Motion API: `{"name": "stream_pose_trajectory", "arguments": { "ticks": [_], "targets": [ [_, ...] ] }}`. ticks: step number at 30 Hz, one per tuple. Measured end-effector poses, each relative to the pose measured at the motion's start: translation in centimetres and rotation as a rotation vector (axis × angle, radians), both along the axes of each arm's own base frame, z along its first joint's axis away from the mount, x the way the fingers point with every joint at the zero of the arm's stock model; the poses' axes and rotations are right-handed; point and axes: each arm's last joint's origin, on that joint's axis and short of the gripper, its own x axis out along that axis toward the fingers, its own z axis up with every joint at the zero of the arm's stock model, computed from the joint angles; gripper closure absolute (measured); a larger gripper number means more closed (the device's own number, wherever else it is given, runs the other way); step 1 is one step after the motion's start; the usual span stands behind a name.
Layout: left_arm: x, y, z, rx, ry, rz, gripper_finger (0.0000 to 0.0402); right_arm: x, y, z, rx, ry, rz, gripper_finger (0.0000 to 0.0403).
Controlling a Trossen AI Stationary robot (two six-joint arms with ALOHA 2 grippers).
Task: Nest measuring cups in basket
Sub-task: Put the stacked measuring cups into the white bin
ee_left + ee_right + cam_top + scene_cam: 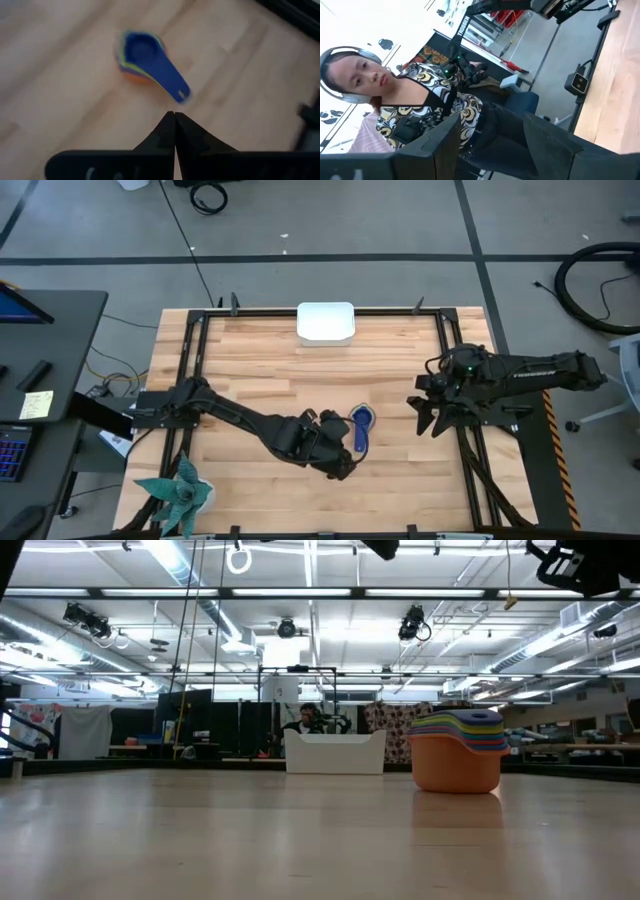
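A: We're over a wooden table [260, 370] on a grey floor, with a big lit workshop beyond it and a person seated past the near edge. What matters on it?

B: The basket [325, 322] sits at the far edge, mid-table, with nothing in it that we can see. The cups [362, 420] are already one nested stack, dark blue on top, standing on bare wood well short of the basket.

A: Which arm do we use?

B: The left gripper [343, 467] is much nearer. Its fingers are pressed together and hold nothing. The stack lies just ahead of the tips, towards the basket.

A: And the handles?

B: They run from the bowls back towards our near edge, tip nearly facing the left fingers [165, 131], so the long axis is roughly in line with them.

A: The right gripper [428, 418]?

B: It's parked at the right rail, jaws part open and empty.
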Motion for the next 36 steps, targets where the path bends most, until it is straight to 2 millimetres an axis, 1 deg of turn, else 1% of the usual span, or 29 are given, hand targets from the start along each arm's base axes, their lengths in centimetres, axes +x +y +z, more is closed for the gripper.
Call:
{"name": "stream_pose_trajectory", "arguments": {
  "ticks": [3,7,11,15,17,21,23,26,27,30,36],
  "targets": [
    [0.0,-0.1,-0.1,-0.061,0.034,-0.046,0.0395,-0.2,0.0,0.2,0.0,-0.012,-0.001,0.0183],
    [0.2,1.0,-0.3,-0.096,0.078,-0.036,0.0387,-0.3,0.0,0.3,0.009,-0.005,0.0,0.0183],
    [0.5,2.0,-0.6,-0.081,0.122,-0.086,0.0362,-0.4,0.0,0.2,0.026,0.025,0.007,0.0182],
    [1.1,3.0,-1.4,-0.146,0.175,-0.099,0.0334,-0.4,0.1,0.2,0.026,0.026,0.023,0.0183],
    [1.3,3.4,-1.8,-0.153,0.201,-0.122,0.0321,-0.4,0.1,0.2,0.026,0.028,0.029,0.0183],
    [2.2,3.9,-3.3,-0.175,0.234,-0.137,0.0297,-0.4,0.1,0.2,0.025,0.026,0.029,0.0182],
    [3.1,4.0,-4.5,-0.22,0.235,-0.147,0.029,-0.4,0.1,0.2,0.024,0.025,0.029,0.0182],
    [3.6,4.0,-6.1,-0.306,0.289,-0.153,0.0287,-0.5,0.1,0.3,0.024,0.022,0.029,0.0182],
    [3.6,4.1,-6.2,-0.334,0.297,-0.144,0.0288,-0.6,0.1,0.3,0.026,0.025,0.029,0.0182],
    [3.5,4.1,-6.2,-0.343,0.305,-0.125,0.0289,-0.6,0.1,0.4,0.031,0.026,0.012,0.0183],
    [3.5,4.2,-5.7,-0.303,0.271,-0.102,0.0289,-0.3,0.1,0.3,0.038,0.034,-0.026,0.0182]
  ]
}}
